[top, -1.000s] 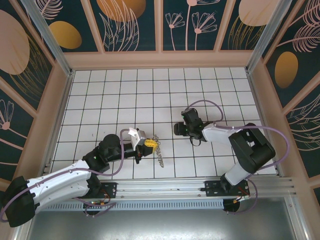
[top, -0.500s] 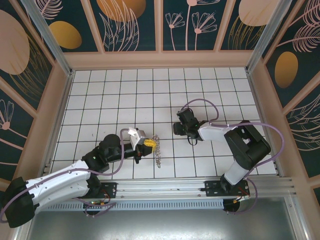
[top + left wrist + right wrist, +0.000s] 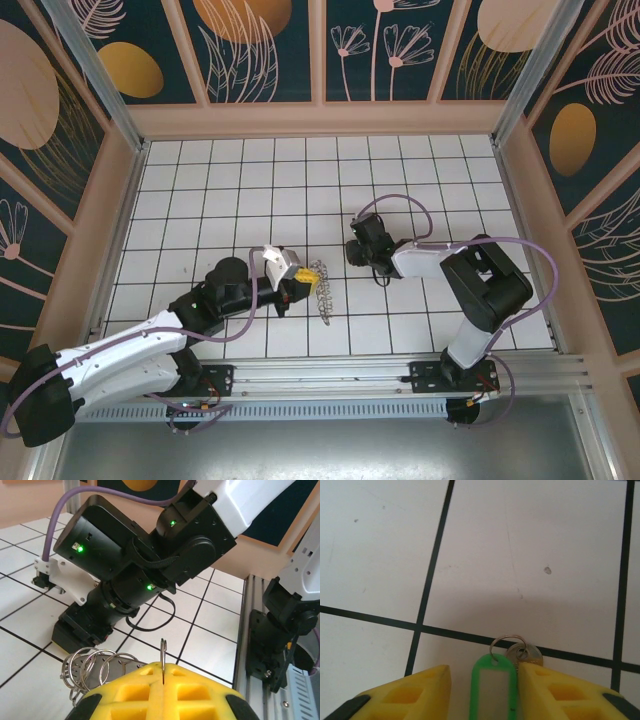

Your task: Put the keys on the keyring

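White tiled tabletop (image 3: 520, 555) is lying under both arms. Closest in, the right fingers (image 3: 415, 692) are standing spread on either side of the green-tagged key (image 3: 492, 690). It is lying flat between them, almost against one finger and leaving a gap at the other. Its long axis is running straight ahead of the fingers, with the small split ring (image 3: 506, 641) at the far end. Most of the metal key is hiding behind the right-hand finger. Farther off, the left fingers (image 3: 135, 692) are pressing together on the keyring (image 3: 163, 655), pinching a thin loop edge-up, with loose rings (image 3: 95, 662) hanging beside it. How many keys it is carrying is hard to make out.
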You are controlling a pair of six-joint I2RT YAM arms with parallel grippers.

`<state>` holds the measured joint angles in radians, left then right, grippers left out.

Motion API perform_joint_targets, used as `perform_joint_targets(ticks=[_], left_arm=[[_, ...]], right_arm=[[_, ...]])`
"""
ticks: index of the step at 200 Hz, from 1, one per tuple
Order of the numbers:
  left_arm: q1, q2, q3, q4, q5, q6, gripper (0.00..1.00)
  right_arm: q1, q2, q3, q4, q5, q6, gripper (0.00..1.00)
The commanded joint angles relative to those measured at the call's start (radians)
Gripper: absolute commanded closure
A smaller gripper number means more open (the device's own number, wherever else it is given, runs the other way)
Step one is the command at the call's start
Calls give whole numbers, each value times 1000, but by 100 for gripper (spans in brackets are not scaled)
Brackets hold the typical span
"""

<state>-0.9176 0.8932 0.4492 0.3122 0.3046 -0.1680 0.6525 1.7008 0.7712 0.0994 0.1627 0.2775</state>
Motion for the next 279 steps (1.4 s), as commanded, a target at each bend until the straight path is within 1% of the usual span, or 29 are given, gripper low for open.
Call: perform_joint_targets(ticks=[1, 25, 60, 91, 129, 166, 199, 242, 279], left_arm=[[0, 1, 20, 27, -27, 30, 100], [8, 1, 9, 30, -30, 23, 100], [8, -32, -3, 28, -31, 6, 100], [9, -45, -21, 33, -28, -14, 100], [9, -46, -47, 70, -18, -34, 100], [9, -61, -66, 80, -23, -33, 100], [8, -64, -82, 92, -23, -34, 100], [9, -79, -102, 107, -32, -40, 100], [8, -87, -109, 107, -37, -44, 100]], right_arm=[[20, 24, -26, 0, -24, -27, 61], [29, -1, -32, -14, -19, -32, 63], [33, -56, -33, -46, -10, -30, 63], [32, -83, -6, -73, 1, -29, 55], [12, -20, 60, -122, 12, -31, 54], [-9, 17, 90, -118, 11, -23, 54], [-20, 80, 136, -123, 14, -27, 54], [-16, 145, 191, -113, -20, -32, 59], [-2, 167, 218, -132, -13, -40, 62]])
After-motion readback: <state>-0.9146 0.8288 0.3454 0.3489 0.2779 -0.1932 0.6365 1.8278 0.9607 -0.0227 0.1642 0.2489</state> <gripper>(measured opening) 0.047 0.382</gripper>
